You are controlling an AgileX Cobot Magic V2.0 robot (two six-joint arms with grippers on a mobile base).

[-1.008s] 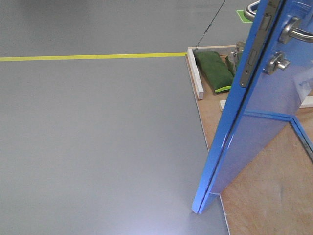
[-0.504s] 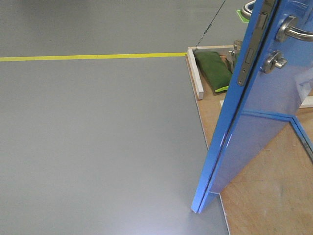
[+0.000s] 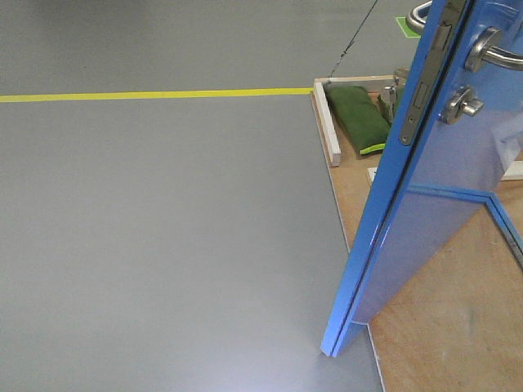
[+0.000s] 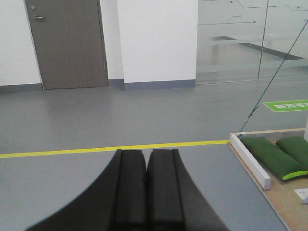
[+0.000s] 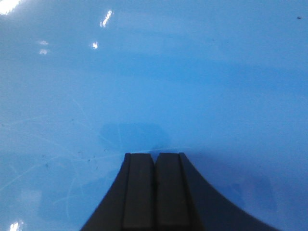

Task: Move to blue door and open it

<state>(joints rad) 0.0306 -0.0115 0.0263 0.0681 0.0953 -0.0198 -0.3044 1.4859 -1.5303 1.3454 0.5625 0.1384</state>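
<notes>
My clenched right end effector (image 5: 154, 161) appears to be pressed against the blue door (image 3: 474, 147), which stands partly open. The left end effector (image 4: 146, 154) is clenched and empty. Wider opening likely remains.

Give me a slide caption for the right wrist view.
Shut right end effector close up to the glossy blue door.

In the front view the door (image 3: 425, 245) ran out past the top and right edges, and its lever (image 3: 493, 49) was cut off at 2 o'clock. A second handle (image 3: 420, 16) at 1 o'clock showed only partly behind the door's edge. In the right wrist view the door filled everything, and whether the right gripper (image 5: 154, 155) touched it could not be told. In the left wrist view the floor sign (image 4: 287, 105) at 3 o'clock was cropped and too small to read.
</notes>
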